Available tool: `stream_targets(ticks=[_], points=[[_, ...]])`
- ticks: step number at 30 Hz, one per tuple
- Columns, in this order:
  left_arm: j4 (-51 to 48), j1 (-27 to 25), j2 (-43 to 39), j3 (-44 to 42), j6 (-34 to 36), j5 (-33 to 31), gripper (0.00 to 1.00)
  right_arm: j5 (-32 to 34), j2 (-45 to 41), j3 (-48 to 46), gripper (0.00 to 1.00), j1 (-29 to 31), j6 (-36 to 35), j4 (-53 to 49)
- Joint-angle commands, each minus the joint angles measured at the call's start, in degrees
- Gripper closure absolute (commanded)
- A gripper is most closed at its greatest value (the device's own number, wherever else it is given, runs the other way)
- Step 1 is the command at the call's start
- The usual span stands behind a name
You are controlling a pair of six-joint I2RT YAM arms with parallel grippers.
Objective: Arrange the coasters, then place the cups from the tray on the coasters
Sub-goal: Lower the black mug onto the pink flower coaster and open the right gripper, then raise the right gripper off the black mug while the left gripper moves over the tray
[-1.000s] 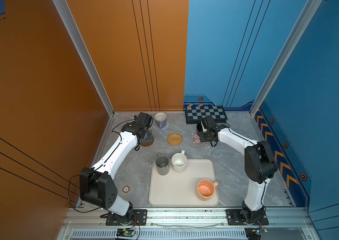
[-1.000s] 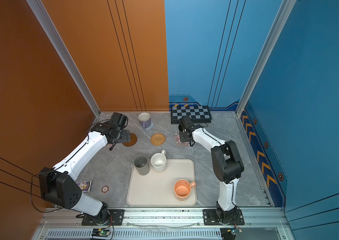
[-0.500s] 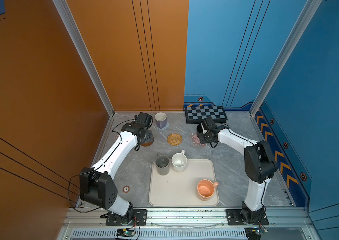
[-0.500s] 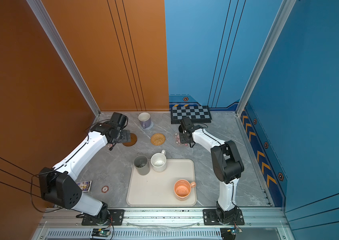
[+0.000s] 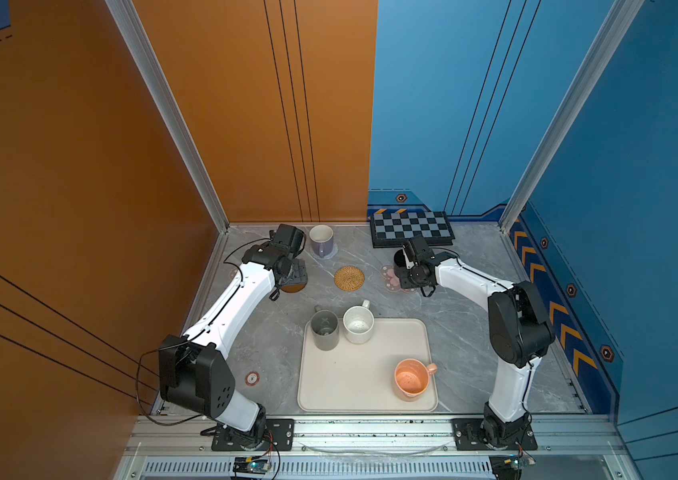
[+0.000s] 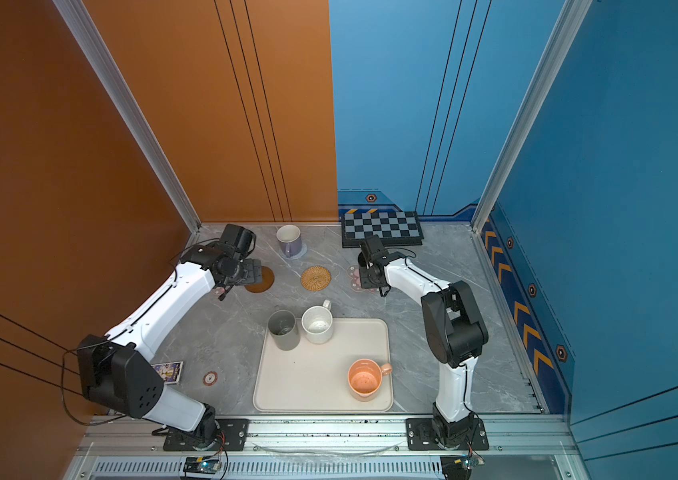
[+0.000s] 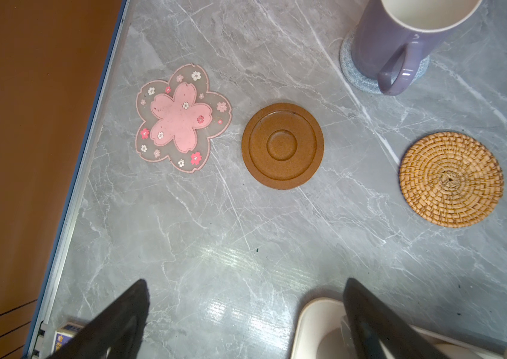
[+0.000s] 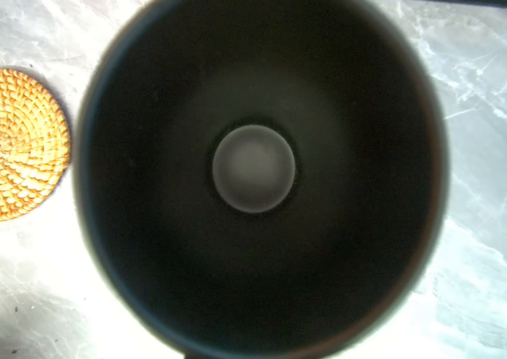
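Above the brown ringed coaster (image 5: 293, 286) (image 7: 282, 146) my left gripper (image 5: 296, 272) (image 7: 246, 310) hangs open and empty. A pink-flower coaster (image 7: 182, 118) lies beside it near the wall. The lavender cup (image 5: 321, 241) stands on the grey-blue coaster (image 7: 358, 77). The rattan coaster (image 5: 349, 277) is bare. My right gripper (image 5: 412, 266) is at the black cup (image 5: 400, 258) (image 8: 253, 169), over another pink-flower coaster (image 5: 389, 279); its jaws are hidden. On the tray (image 5: 354, 386) stand the grey cup (image 5: 324, 330), speckled white cup (image 5: 358, 325) and peach cup (image 5: 411, 379).
A black-and-grey chequered board (image 5: 412, 228) lies flat by the back wall behind the right arm. A red-and-white sticker (image 5: 252, 378) and a small card (image 6: 169, 371) lie near the left arm's base. Walls close in both sides.
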Motion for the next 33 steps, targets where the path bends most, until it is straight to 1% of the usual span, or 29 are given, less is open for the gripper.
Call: stream_targets(ticks=[1,2,4,5,8,16,20,27,33], points=[[-0.7,0.4,0.5,1.3,0.4,0.9,0.02,-0.5,-1.6,-0.5,0.71,0.2,1.0,0.5],[-0.8,0.4,0.6,1.4,0.4,0.9,0.02,-0.7,-1.8,-0.5,0.69,0.2,1.1,0.1],[-0.8,0.3,0.7,1.3,0.4,1.0,0.02,-0.8,-2.2,-0.3,0.6,0.3,1.3,-0.7],[-0.8,0.3,0.8,1.4,0.4,1.0,0.02,-0.8,-2.5,-0.1,0.58,0.3,1.3,-1.1],[-0.9,-0.1,0.8,1.8,0.7,0.9,0.02,-0.8,-3.3,0.2,0.55,0.4,1.1,-2.1],[-1.0,-0.5,-1.4,1.8,1.3,0.7,0.02,0.1,-8.8,-0.7,0.56,0.4,-0.7,-4.2],[-1.1,-1.0,-3.1,1.3,2.1,2.3,0.02,0.9,-12.3,-2.7,0.56,0.5,-1.4,-4.7],[-1.5,-6.6,-8.6,1.2,1.1,2.0,0.02,2.4,-18.7,-6.5,0.55,0.6,-1.8,-6.1],[-1.5,-12.0,-10.5,0.9,0.5,4.5,0.02,3.2,-24.6,-9.0,0.55,1.3,-2.3,-8.1]])
